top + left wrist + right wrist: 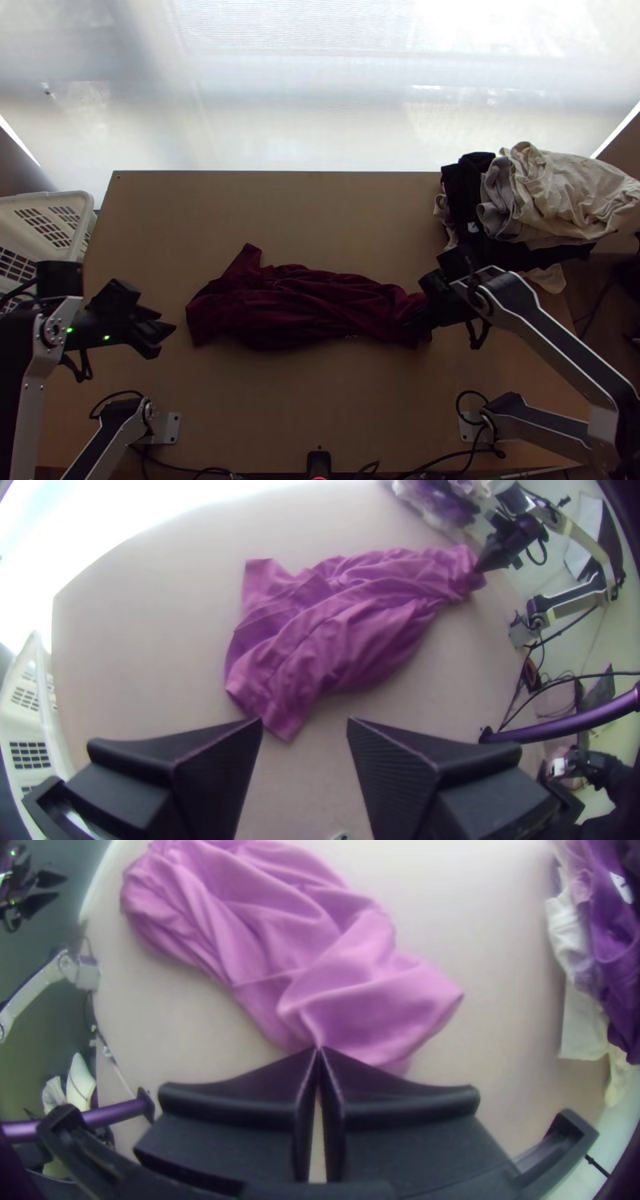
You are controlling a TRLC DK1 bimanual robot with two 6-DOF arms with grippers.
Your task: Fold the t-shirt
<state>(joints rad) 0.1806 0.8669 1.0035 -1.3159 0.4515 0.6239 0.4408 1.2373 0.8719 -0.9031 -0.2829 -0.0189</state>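
Maroon t-shirt (296, 308), bunched between the table (320, 212)'s far and near edges, is being clamped at its right end by the right gripper (414, 323), the left gripper (165, 341) being held fingers apart.

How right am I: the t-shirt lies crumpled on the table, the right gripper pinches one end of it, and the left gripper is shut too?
Not quite: the left gripper is open, its fingers well apart, as the left wrist view shows. The right gripper does pinch one end of the t-shirt, which lies crumpled on the table.
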